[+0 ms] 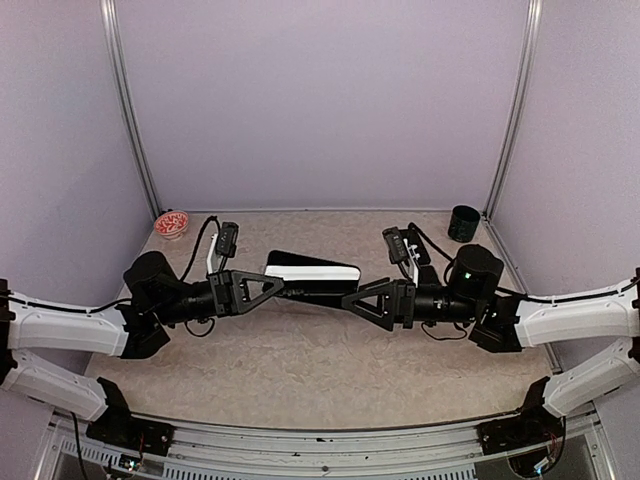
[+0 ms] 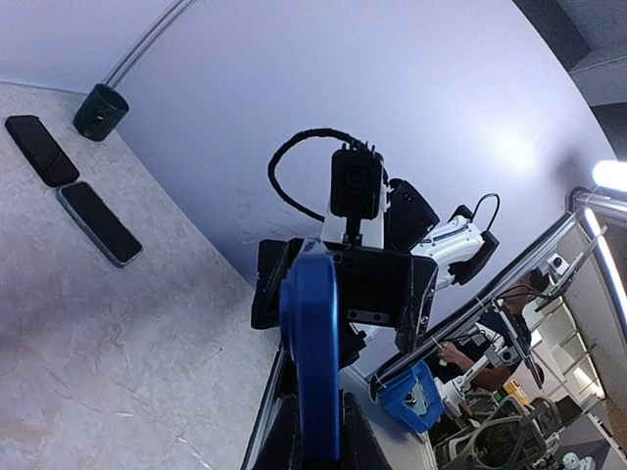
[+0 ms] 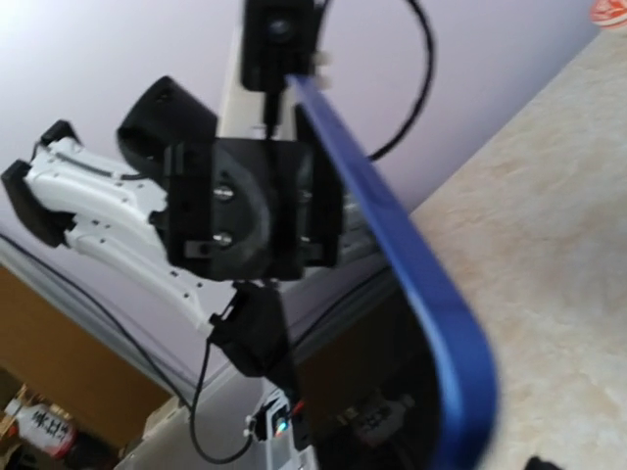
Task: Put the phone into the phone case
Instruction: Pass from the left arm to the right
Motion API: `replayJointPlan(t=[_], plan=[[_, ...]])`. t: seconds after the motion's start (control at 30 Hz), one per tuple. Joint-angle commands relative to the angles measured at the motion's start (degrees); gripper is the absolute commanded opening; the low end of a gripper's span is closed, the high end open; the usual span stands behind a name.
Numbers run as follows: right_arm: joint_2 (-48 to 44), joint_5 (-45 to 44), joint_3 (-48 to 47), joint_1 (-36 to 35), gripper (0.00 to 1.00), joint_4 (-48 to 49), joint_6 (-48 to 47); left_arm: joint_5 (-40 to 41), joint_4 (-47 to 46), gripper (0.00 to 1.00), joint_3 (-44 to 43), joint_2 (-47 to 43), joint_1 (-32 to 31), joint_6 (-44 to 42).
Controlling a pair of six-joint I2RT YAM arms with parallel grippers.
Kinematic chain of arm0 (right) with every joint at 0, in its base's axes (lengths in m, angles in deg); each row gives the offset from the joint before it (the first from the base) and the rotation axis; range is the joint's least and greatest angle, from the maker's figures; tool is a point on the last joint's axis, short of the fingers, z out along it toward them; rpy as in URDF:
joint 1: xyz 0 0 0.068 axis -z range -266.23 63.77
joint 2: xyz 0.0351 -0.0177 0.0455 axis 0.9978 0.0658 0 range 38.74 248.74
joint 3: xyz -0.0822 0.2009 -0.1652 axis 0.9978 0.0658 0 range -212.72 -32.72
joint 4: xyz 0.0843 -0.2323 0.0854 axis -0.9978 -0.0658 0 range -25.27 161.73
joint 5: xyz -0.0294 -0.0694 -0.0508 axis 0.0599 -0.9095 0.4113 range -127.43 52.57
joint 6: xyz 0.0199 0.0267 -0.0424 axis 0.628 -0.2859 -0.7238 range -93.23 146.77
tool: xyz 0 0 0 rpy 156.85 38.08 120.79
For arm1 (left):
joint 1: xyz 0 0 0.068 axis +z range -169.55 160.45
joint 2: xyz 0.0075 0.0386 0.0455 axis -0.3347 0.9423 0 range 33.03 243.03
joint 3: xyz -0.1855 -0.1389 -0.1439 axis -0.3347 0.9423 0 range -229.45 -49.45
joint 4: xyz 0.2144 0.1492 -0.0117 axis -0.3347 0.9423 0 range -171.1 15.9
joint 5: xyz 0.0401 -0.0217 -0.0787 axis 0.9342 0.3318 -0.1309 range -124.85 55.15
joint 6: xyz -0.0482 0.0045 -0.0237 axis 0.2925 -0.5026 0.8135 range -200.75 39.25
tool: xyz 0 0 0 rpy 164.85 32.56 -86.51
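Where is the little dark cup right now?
From the top camera, the dark cup sits at the far right corner of the table, beside the metal frame post. The left wrist camera shows a dark phone lying nearest it.

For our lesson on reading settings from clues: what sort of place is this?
Probably a robotics lab booth: lilac panels on metal posts enclose a tabletop, with a left arm and right arm bolted at its near edge.
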Motion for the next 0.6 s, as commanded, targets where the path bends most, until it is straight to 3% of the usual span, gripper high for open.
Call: replayJointPlan(t=[0.0, 0.57], plan=[[2.03, 3.67, -2.34, 0.15, 0.89, 5.9, 0.36, 1.12, -8.36, 0.0, 0.46, 1.71, -0.75, 2.52], [9.87, 8.26, -3.67, -0.21, 0.75, 18.81, 6.91, 2.83, -12.15, 0.0, -0.07, 6.89, -3.05, 3.34]])
